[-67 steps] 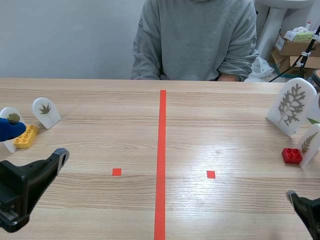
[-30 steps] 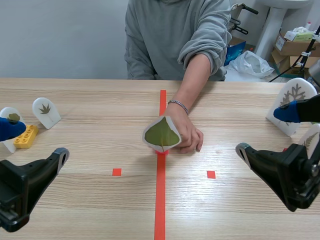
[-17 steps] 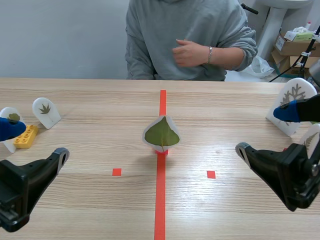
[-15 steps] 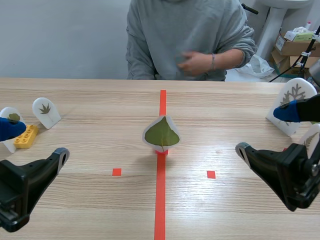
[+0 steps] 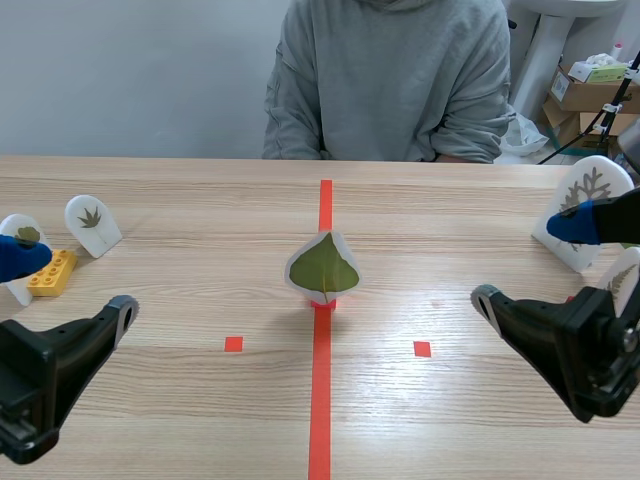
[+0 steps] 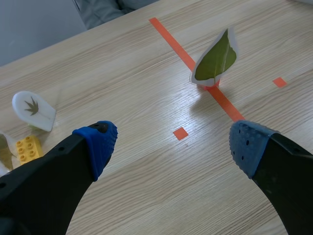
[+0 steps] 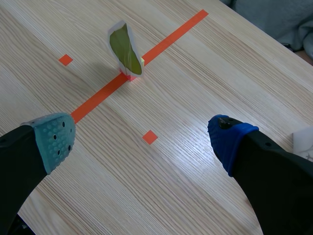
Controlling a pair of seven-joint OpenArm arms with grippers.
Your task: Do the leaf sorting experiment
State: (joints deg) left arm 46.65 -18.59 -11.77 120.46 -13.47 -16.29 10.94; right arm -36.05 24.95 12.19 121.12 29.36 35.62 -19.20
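Item 1. Leaf card point(image 5: 323, 268): white, teardrop-shaped, bearing one broad green leaf. It stands upright on a small red base point(image 5: 323, 304) at the centre of the frame, on the orange-red tape line point(image 5: 320, 410). No gripper touches it.

Item 2. Left gripper point(image 6: 173, 144): lower left of the scene, fingers part open, nothing between them. The leaf card is well ahead of it.

Item 3. Right gripper point(image 7: 142, 137): lower right of the scene, fingers wide apart and holding nothing.

Item 4. Left edge, mid-height: a small card with a palmate leaf point(image 5: 92, 222), a yellow brick point(image 5: 52, 272) just beside it, and a further card point(image 5: 14, 232) partly hidden by a blue pad.

Item 5. Right edge: a large card with a branching leaf point(image 5: 585, 205) and a fern-leaf card point(image 5: 622, 280) below it.

Item 6. Person in a grey sweatshirt point(image 5: 395, 80), top centre, seated behind the wooden table point(image 5: 200, 200).
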